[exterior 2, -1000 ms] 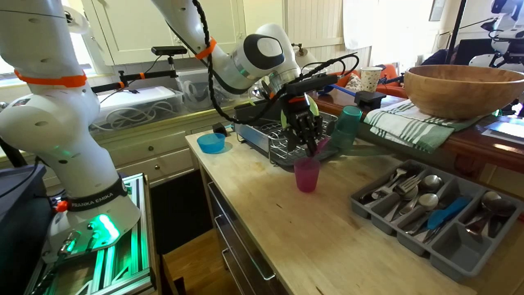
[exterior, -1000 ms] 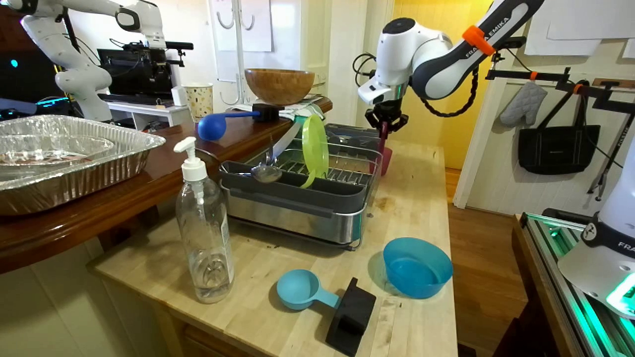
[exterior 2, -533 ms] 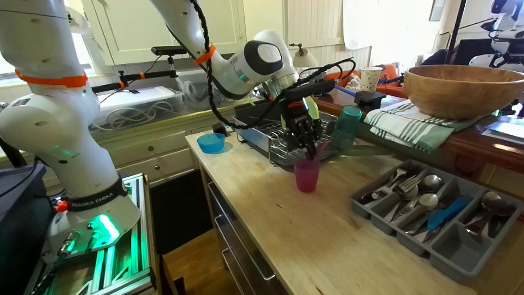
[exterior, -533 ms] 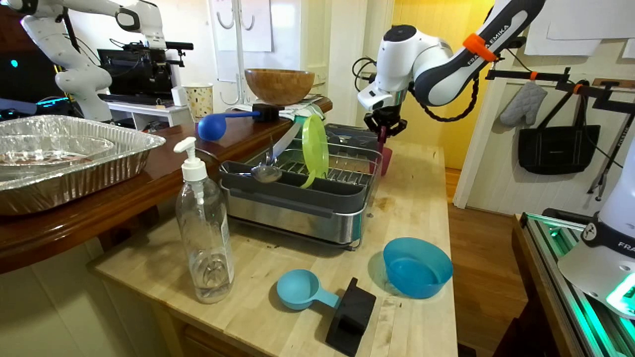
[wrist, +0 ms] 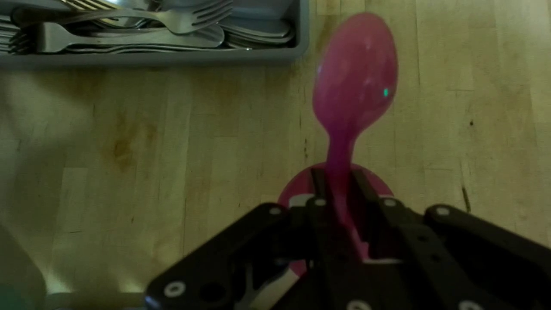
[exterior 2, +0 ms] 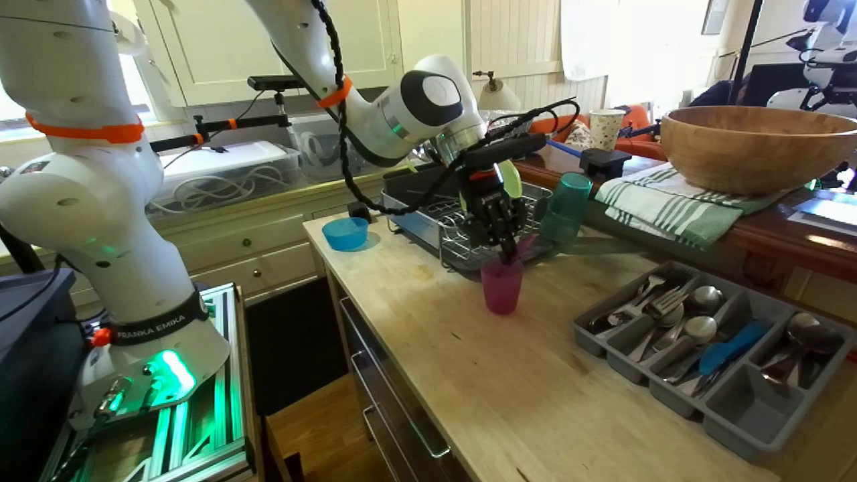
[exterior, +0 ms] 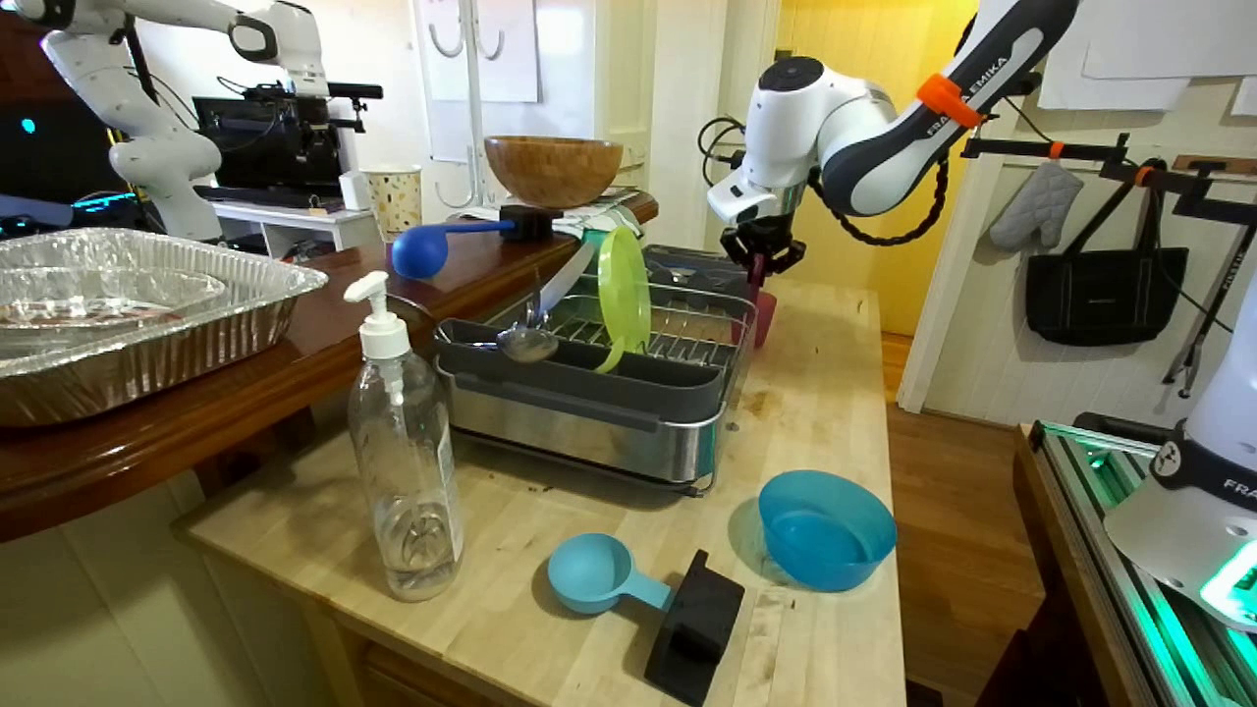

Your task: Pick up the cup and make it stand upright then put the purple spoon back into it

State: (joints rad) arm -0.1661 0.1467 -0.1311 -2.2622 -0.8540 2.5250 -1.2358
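The pink-purple cup (exterior 2: 502,289) stands upright on the wooden counter beside the dish rack. It shows in both exterior views (exterior: 765,320), and its rim shows in the wrist view (wrist: 297,186). My gripper (wrist: 338,173) is shut on the handle of the purple spoon (wrist: 356,73). The spoon's bowl leans up and away from the fingers, and also shows in an exterior view (exterior 2: 527,244). The fingertips (exterior 2: 509,258) are at the cup's mouth. The handle runs down between the fingers over the mouth; its lower end is mostly hidden, so its depth cannot be told.
The dish rack (exterior: 579,447) holds a green plate (exterior: 625,290). A teal cup (exterior 2: 566,207) stands at the rack's side. A grey cutlery tray (exterior 2: 756,405) lies near the cup. A blue bowl (exterior: 825,530), light-blue scoop (exterior: 592,572) and pump bottle (exterior: 408,481) stand farther along the counter.
My gripper has moved down a little with the spoon in it, to the cup's mouth. The cup has stayed in place.
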